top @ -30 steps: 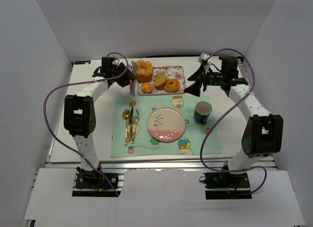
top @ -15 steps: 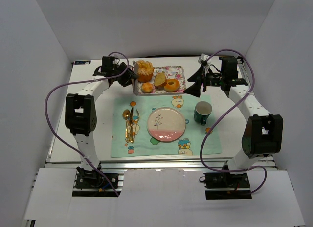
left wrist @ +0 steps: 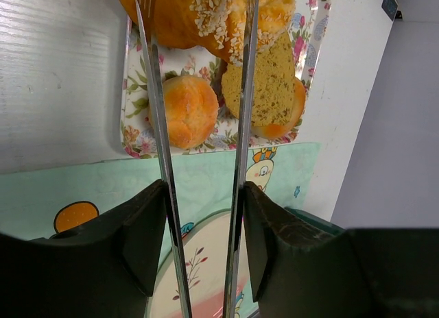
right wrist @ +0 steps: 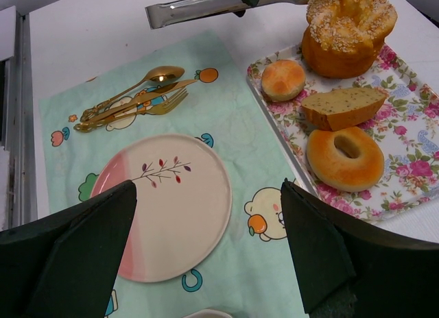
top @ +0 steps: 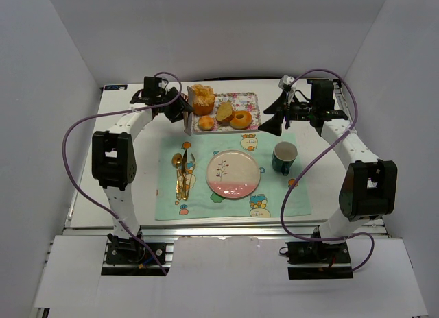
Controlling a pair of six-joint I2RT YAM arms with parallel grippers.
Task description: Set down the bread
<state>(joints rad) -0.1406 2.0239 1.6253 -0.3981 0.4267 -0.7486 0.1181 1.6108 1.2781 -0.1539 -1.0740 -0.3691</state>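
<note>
The bread (top: 202, 98), a round golden bun with a pale ridged top, stands at the left end of the floral tray (top: 251, 99). It also shows in the left wrist view (left wrist: 199, 16) and the right wrist view (right wrist: 346, 33). My left gripper (top: 177, 108) (left wrist: 202, 194) is shut on metal tongs (left wrist: 159, 126) (right wrist: 199, 8). The two tong arms are both to the left of the bread, and their tips are out of frame. My right gripper (top: 271, 118) (right wrist: 207, 188) is open and empty, hovering right of the tray over the placemat.
The tray also holds a small round bun (left wrist: 186, 111), a cut slice (left wrist: 267, 85) and a doughnut (right wrist: 345, 157). A pink-and-white plate (top: 233, 174) lies on the green placemat (top: 281, 194), with a gold spoon and fork (top: 181, 170) to its left and a green cup (top: 284, 157) to its right.
My left gripper has moved the tongs slightly closer to the bread, their arms still to the left of it. The right arm has barely moved.
</note>
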